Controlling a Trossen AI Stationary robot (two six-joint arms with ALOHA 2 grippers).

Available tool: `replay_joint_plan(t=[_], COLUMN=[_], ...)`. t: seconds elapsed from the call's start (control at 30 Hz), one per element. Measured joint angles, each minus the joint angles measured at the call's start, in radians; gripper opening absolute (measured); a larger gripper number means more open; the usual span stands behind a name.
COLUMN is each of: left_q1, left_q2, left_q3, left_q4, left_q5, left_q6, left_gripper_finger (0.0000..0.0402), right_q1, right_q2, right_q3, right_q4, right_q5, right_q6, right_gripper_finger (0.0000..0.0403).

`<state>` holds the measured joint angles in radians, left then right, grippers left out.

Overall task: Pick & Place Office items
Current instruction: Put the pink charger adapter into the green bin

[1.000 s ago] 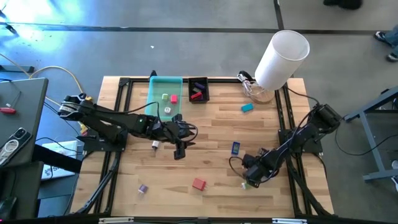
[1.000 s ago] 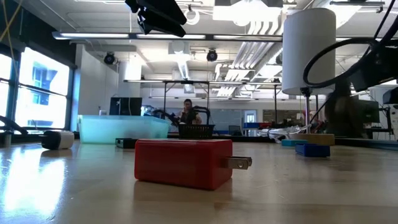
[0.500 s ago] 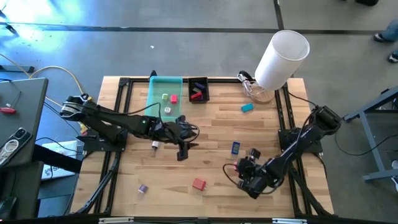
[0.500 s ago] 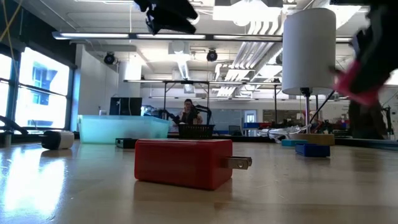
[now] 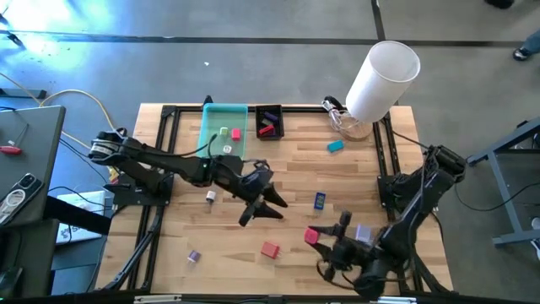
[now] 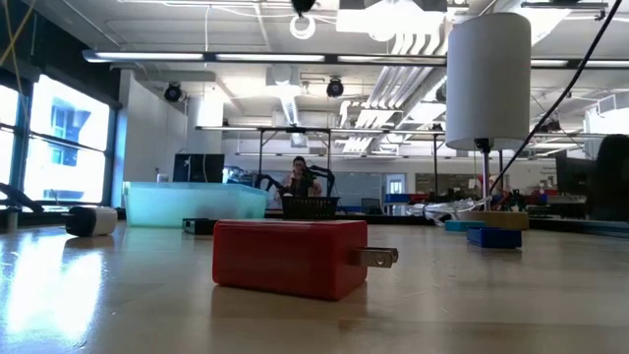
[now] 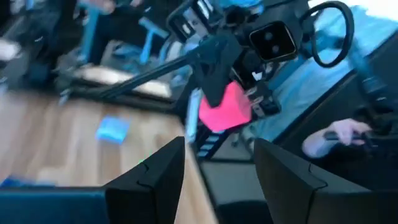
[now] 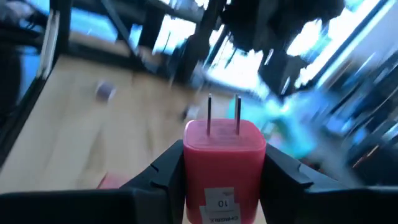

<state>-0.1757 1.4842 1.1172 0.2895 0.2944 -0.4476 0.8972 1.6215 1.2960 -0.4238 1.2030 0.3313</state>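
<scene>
Open-plan robotics lab: exposed ceiling ducts, fluorescent strips, workbenches behind the wooden table.

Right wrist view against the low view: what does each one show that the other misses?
Only the right wrist view shows the right gripper shut on a pink plug adapter, prongs pointing away from the wrist, with a small purple piece on the wood beyond.

Only the low view shows the white cylinder, a blue piece and a person far behind.

Both show the wooden table; the red plug block may be the red blur at the right wrist view's edge.
</scene>
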Motion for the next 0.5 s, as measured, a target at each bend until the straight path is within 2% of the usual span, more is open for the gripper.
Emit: replay_joint_plan(t=[0.1,0.17,0.3,0.43,0.5], left_q1=[-0.009,-0.020,-0.033,-0.027,-0.027], left_q2=[0.049,0.090,0.199,0.286,0.325], left_q3=[0.000,0.000,0.000,0.000,0.000], left_q4=[0.150,0.264,0.548,0.835,0.936], left_q5=[0.022,0.046,0.131,0.217,0.228], left_q6=[-0.035,-0.063,-0.184,-0.305,-0.344], left_gripper_finger=[0.0186,0.0186,0.0186,0.0186,0.0186], right_q1=[0.020,0.024,0.010,-0.010,-0.024], right_q2=[0.000,0.000,0.000,0.001,0.001], right_q3=[0.005,0.005,0.005,0.005,0.005], right_q4=[0.213,0.347,0.515,0.595,0.620], right_q5=[0.096,0.109,-0.013,-0.162,-0.208], right_q6=[-0.298,-0.485,-0.709,-0.808,-0.845], right_gripper_finger=[0.0137,0.0137,0.0137,0.0137,0.0137])
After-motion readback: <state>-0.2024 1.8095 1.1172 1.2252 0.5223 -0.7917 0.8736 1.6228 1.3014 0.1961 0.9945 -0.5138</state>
